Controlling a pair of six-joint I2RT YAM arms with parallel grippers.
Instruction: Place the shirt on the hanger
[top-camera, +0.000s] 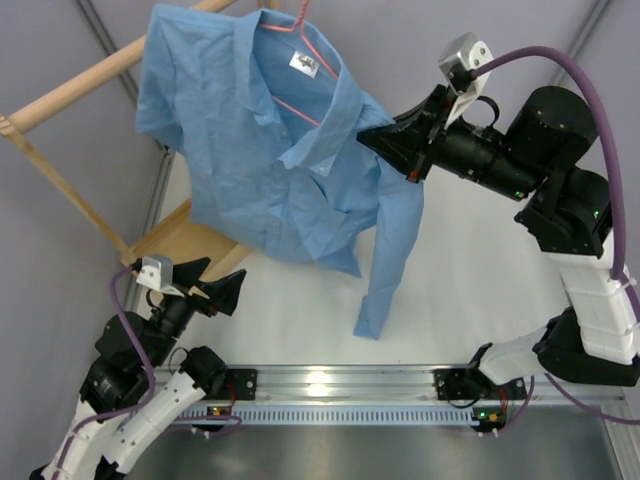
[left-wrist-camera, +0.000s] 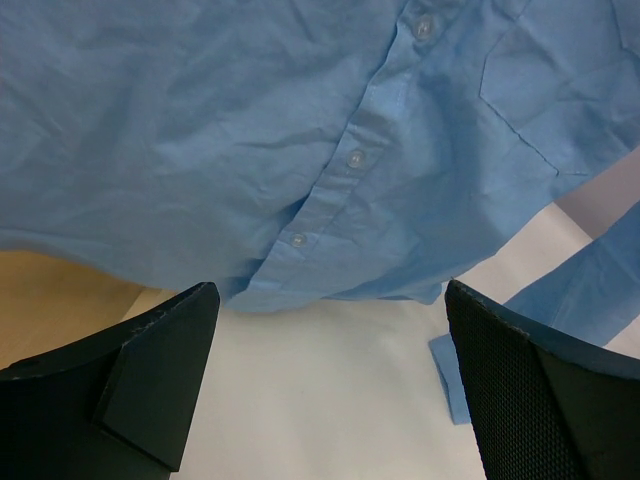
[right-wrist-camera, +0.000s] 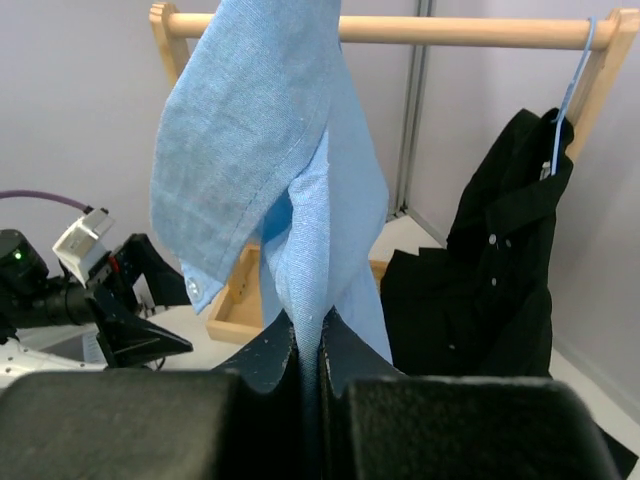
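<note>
**Blue shirt draped on pink hanger below the rail, right gripper pinching it**

From the top camera I saw the shirt (top-camera: 260, 150) hanging just below the wooden rail (top-camera: 90, 85), collar open and spread over the hanger (top-camera: 318, 50). Pink wire showed inside the collar. The hook ran out of view near the rail, so I could not tell whether it was hooked on. One sleeve (top-camera: 385, 270) dangled down from the side away from the rail toward the table (top-camera: 470, 280).

The right gripper (top-camera: 368, 138) reached in level with the shirt's shoulder, on the side away from the rail. In its wrist view the right gripper (right-wrist-camera: 320, 345) had its jaws pressed together on a narrow fold of the shirt (right-wrist-camera: 260, 150), which rose straight up across the rail (right-wrist-camera: 450, 30). Farther along that rail hung a black shirt (right-wrist-camera: 490, 280) on a blue hanger (right-wrist-camera: 570, 90).

The left gripper (top-camera: 212, 280) sat well below the rail, jaws spread wide and holding nothing. Its wrist view looked up at the shirt (left-wrist-camera: 300, 130), with the button placket (left-wrist-camera: 354, 157) just above the fingers (left-wrist-camera: 150, 380), not touching them.
</note>
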